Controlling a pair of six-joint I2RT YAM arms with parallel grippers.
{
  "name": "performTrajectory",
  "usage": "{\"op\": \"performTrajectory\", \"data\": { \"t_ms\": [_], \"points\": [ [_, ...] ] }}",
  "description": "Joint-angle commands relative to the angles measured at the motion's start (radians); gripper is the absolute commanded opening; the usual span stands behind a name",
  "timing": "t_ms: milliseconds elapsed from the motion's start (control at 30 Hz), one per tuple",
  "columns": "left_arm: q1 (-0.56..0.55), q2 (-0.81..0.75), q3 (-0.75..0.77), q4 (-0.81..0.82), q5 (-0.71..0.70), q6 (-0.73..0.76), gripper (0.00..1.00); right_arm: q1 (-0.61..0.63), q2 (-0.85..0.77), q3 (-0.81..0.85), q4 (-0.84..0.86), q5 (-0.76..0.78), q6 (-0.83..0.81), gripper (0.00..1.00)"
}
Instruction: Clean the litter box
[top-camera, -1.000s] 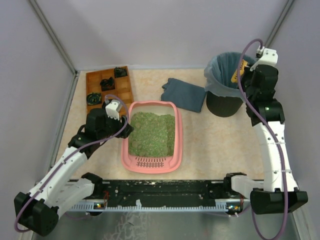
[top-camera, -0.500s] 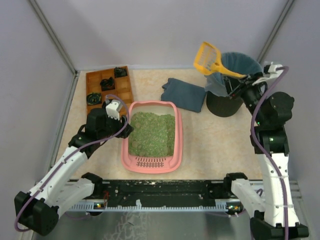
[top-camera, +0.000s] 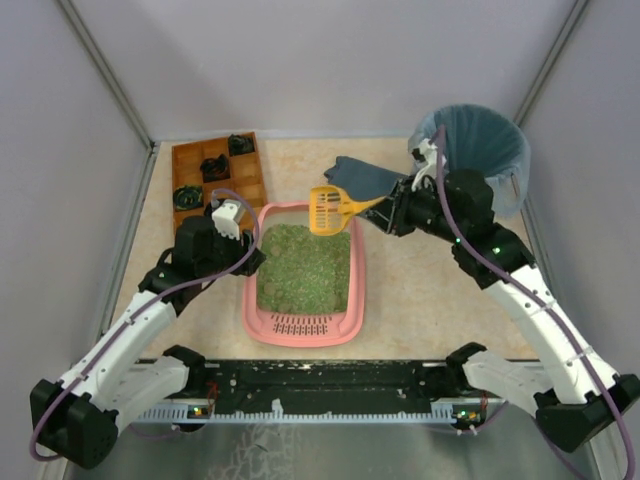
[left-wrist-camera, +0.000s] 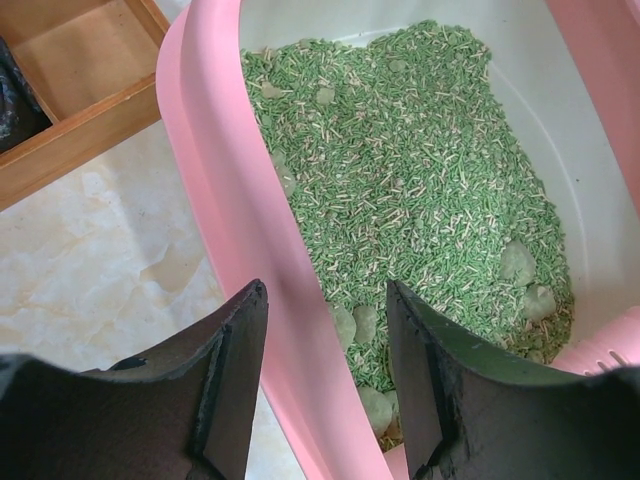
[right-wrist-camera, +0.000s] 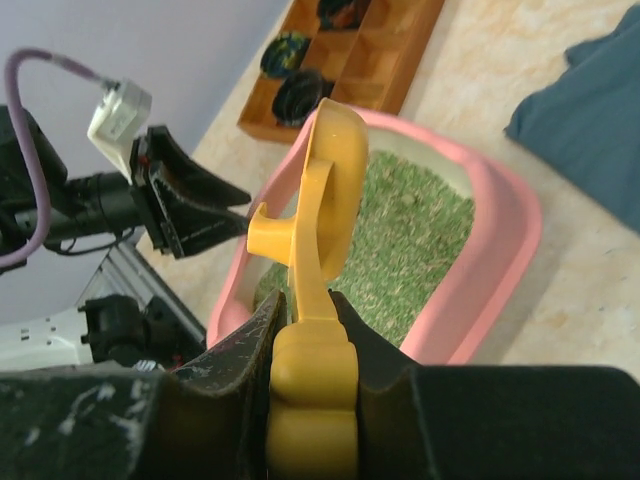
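Observation:
The pink litter box (top-camera: 250, 300) holds green litter (top-camera: 305, 265), with its grille at the near end. My left gripper (top-camera: 250, 258) is open and straddles the box's left rim (left-wrist-camera: 250, 230), one finger outside and one over the litter (left-wrist-camera: 420, 190). Several pale clumps (left-wrist-camera: 520, 265) lie in the litter near the fingers. My right gripper (top-camera: 393, 212) is shut on the handle of a yellow slotted scoop (top-camera: 328, 210). The scoop head hangs high above the far end of the box. In the right wrist view the scoop (right-wrist-camera: 325, 190) stands edge-on over the litter box (right-wrist-camera: 500, 260), between the jaws of my right gripper (right-wrist-camera: 310, 330).
A brown wooden compartment tray (top-camera: 215, 180) with black objects stands at the far left, close to the box. A blue-grey cloth (top-camera: 370, 185) lies behind the box. A black bin with a blue-grey bag (top-camera: 480, 140) stands far right, partly behind my right arm. Walls close in on both sides.
My right arm has swung the scoop from over the bin, left to high above the far end of the litter box. The left arm has not moved.

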Motion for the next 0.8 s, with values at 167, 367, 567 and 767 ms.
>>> {"op": "performTrajectory", "data": {
  "t_ms": [167,367,567,767],
  "points": [
    [0.004,0.005,0.004,0.003,-0.021,-0.005,0.56,0.256,0.172,-0.002,-0.028,0.227,0.091,0.0],
    [0.003,0.008,0.002,0.002,-0.024,-0.006,0.56,0.326,0.293,0.005,-0.014,0.254,0.128,0.0],
    [0.004,0.011,0.004,0.003,-0.019,-0.005,0.56,0.369,0.399,0.017,-0.027,0.228,0.133,0.0],
    [0.004,0.008,0.001,0.003,-0.02,-0.005,0.57,0.385,0.467,-0.021,0.021,0.18,0.162,0.0]
  ]
}}
